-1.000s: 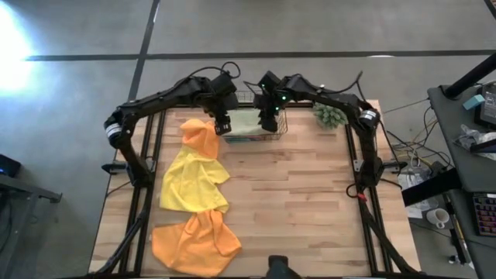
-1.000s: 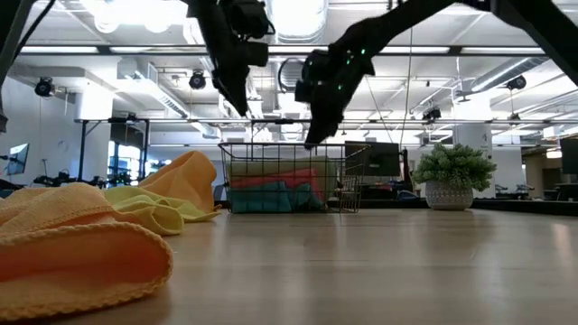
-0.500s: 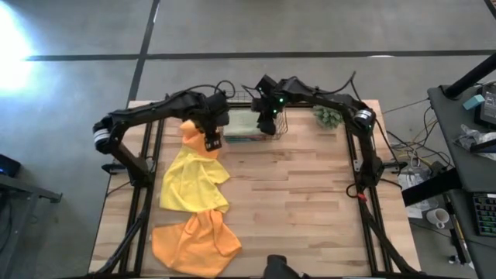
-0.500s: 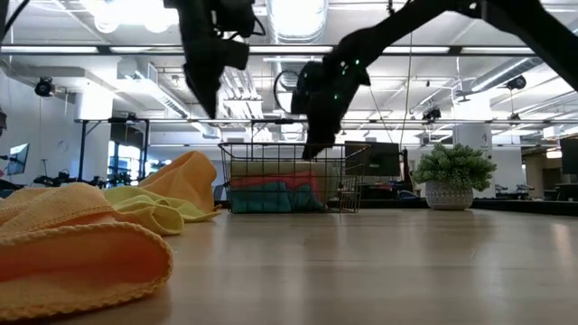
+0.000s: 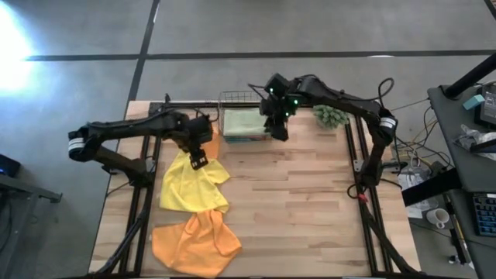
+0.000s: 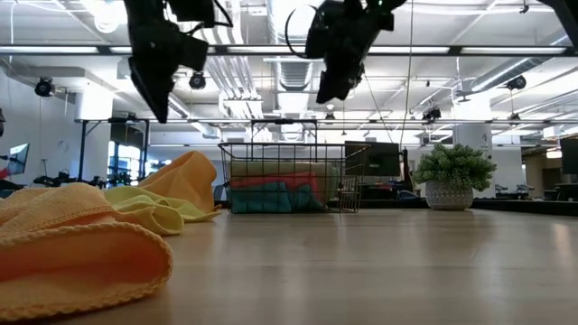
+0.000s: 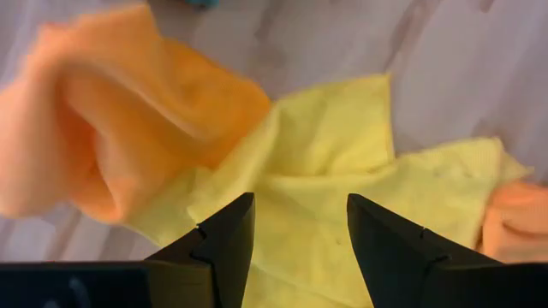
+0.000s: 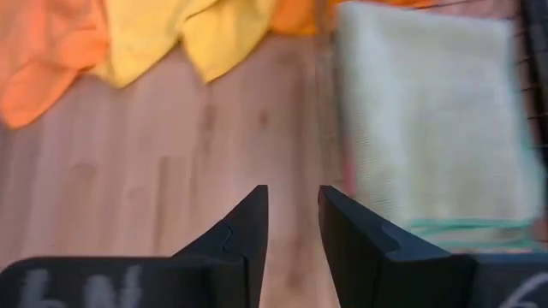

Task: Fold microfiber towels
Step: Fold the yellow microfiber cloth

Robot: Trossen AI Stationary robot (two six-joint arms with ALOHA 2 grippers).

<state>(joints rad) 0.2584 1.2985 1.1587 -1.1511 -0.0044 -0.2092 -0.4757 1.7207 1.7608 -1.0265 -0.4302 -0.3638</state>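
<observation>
**A:** Where did the towels lie, and how near the table's edges?

**B:** Three lay in a line down the left side of the wooden table [image 5: 310, 201]. The lower orange towel [image 5: 194, 244] sat nearest the front edge, close to the front-left corner. The yellow towel [image 5: 192, 184] lay spread above it, their edges touching. The bunched orange towel [image 5: 203, 138] stood heaped at the yellow one's far end, just beside the wire basket [image 5: 232, 98]. In the basket lay a stack with the olive green towel [image 5: 244, 122] on top; in the low view a pink towel [image 6: 271, 181] and a teal towel [image 6: 266, 199] showed beneath it.

**A:** And the arms?

**B:** The left gripper [image 5: 199, 161] hung above the upper edge of the yellow towel, fingers [image 7: 224, 241] spread, holding nothing. The right gripper [image 5: 279, 132] hung raised over the basket's right rim, its fingers [image 8: 248, 224] apart with a narrow gap, empty.

**A:** Open room?

**B:** The whole middle and right of the tabletop was bare wood, save a small plant [image 5: 331, 116] at the far right corner.
</observation>
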